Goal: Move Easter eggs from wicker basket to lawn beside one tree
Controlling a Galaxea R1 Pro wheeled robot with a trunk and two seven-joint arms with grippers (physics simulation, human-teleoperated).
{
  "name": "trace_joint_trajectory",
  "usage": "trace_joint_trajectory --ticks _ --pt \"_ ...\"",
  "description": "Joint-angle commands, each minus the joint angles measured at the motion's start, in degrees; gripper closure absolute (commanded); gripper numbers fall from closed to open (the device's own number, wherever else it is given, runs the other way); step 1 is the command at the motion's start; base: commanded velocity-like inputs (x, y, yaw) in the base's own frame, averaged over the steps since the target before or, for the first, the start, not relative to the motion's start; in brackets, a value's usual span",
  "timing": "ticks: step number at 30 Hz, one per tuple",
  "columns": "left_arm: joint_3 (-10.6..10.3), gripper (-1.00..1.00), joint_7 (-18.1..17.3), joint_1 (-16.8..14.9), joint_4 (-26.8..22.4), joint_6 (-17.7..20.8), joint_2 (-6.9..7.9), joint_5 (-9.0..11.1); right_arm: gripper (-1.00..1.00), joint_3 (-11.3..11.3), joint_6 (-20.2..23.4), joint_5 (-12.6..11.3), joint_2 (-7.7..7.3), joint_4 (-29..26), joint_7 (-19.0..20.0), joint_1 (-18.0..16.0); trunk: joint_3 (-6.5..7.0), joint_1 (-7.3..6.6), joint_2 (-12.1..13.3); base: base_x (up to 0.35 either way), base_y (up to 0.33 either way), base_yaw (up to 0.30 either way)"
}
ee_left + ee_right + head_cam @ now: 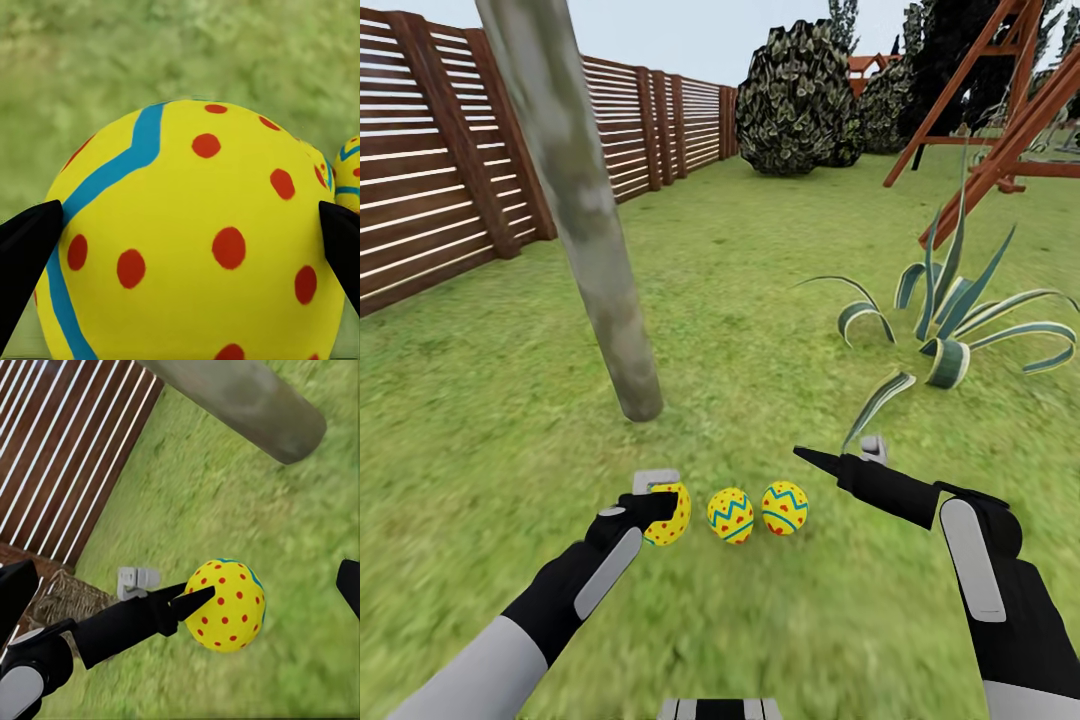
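Three yellow Easter eggs with blue zigzags and red dots lie in a row on the lawn [760, 620], just in front of the tree's pale leaning trunk [595, 250]. My left gripper [660, 500] is shut on the left egg [670, 515], which sits at grass level. In the left wrist view that egg [195, 240] sits between the two black fingertips [26, 255]. The middle egg [730, 515] and right egg [785, 507] lie free. My right gripper [836, 452] hovers open, up and to the right of them. The wicker basket [67, 598] lies by the fence.
A brown slat fence [420, 200] runs along the left. A low striped broad-leaved plant [950, 330] spreads at the right, close to my right arm. Behind it stand a wooden swing frame [1010, 110] and dark bushes [795, 100]. Open grass stretches ahead.
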Motion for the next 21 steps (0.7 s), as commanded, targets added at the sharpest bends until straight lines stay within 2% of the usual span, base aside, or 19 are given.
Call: trace_joint_trajectory --ticks 1,4,8,15,21 --pt "-0.3 1.00 0.6 -0.1 -0.1 0.0 0.07 0.6 -1.00 -0.1 0.3 0.3 0.03 0.0 0.4 0.0 -0.28 0.01 0.0 0.000 0.000 0.000" --pt "-0.5 1.00 0.6 -0.2 -0.3 0.1 0.04 0.6 -1.00 0.0 0.3 0.2 0.08 0.0 0.4 0.0 -0.94 0.09 -0.1 0.000 0.000 0.000" --pt "-0.6 1.00 0.5 -0.3 -1.2 0.0 0.07 0.5 -1.00 -0.1 0.3 0.3 0.03 0.1 0.3 0.0 -0.94 0.09 -0.1 0.000 0.000 0.000" --pt "-0.4 1.00 0.6 -0.5 -2.2 -0.3 0.00 0.5 -1.00 0.0 0.3 0.3 0.06 0.1 0.3 0.0 -2.49 0.27 -0.2 0.000 0.000 0.000" --pt "-0.4 1.00 0.5 -0.6 -2.8 -1.7 0.26 0.5 -1.00 0.0 0.3 0.3 0.09 0.1 0.2 0.0 -2.71 0.29 -0.2 0.000 0.000 0.000"
